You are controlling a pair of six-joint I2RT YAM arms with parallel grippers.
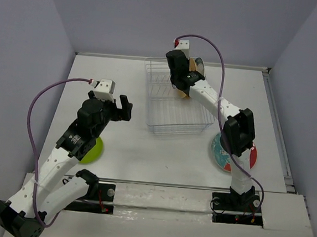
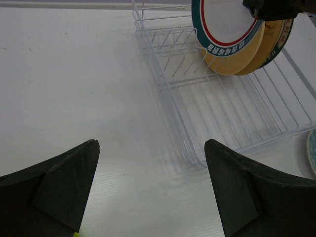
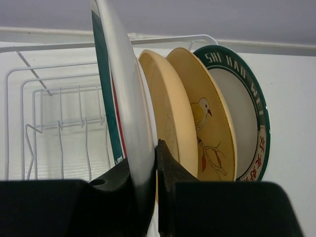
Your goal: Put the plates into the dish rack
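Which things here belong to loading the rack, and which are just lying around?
Job: rack, right gripper, teal-rimmed plate it holds, tan plate, bird plate, dark-rimmed plate, green plate, floral plate.
Just there: purple cables, table.

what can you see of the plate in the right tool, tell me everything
The white plate is round and glossy, ceramic-looking, with a broad teal rim band, a thin red ring inside it and lettering. It stands on edge, nearly upright, at the far end of the dish rack. The right tool is shut on its rim, one finger each side. The tan plate stands just behind; whether they touch is unclear.
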